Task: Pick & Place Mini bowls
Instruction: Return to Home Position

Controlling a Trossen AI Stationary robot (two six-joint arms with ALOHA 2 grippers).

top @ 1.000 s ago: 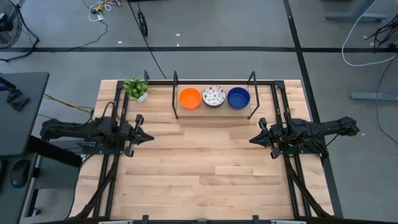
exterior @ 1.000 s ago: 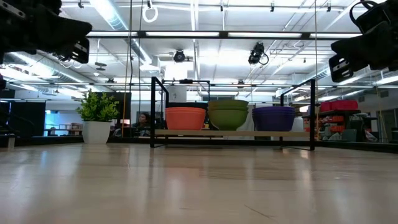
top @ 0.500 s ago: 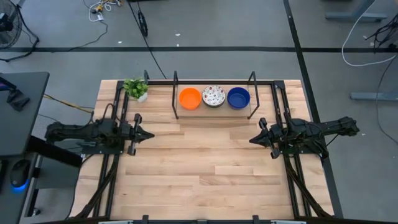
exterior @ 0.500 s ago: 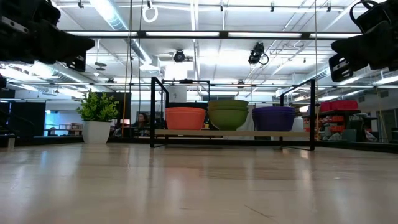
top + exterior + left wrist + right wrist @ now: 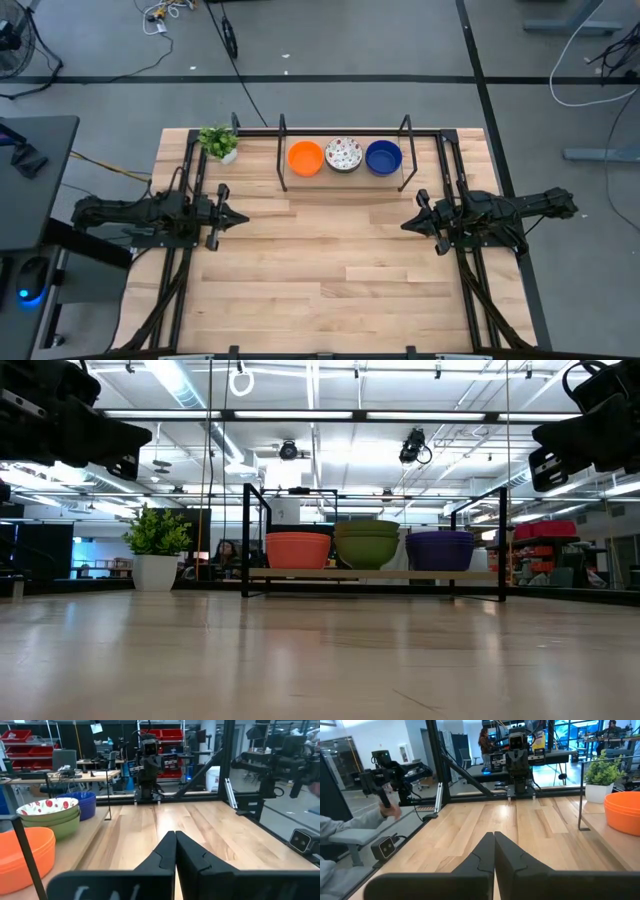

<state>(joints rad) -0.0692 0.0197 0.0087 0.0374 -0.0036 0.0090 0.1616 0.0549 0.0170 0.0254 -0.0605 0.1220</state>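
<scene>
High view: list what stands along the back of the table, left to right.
potted plant → orange bowl → white speckled bowl → blue bowl. The three bowls sit on the shelf. Both arms wait nearer the front, fingers shut: the left gripper at the left side, the right gripper at the right.

Four camera stations on one pale wooden-plank table point(image 5: 330, 270).
High view: overhead and far off, straight down, taking in the whole table and the grey floor around it. Low view: at the table's near edge, level with the top, facing the black metal-frame shelf point(image 5: 375, 574) along the far edge. Left wrist view: close behind the left gripper point(image 5: 175, 834), fingers together, facing the right edge. Right wrist view: behind the right gripper point(image 5: 493, 835), fingers together, facing the left edge. All four share the solid orange round bowls point(image 5: 305, 157).
</scene>
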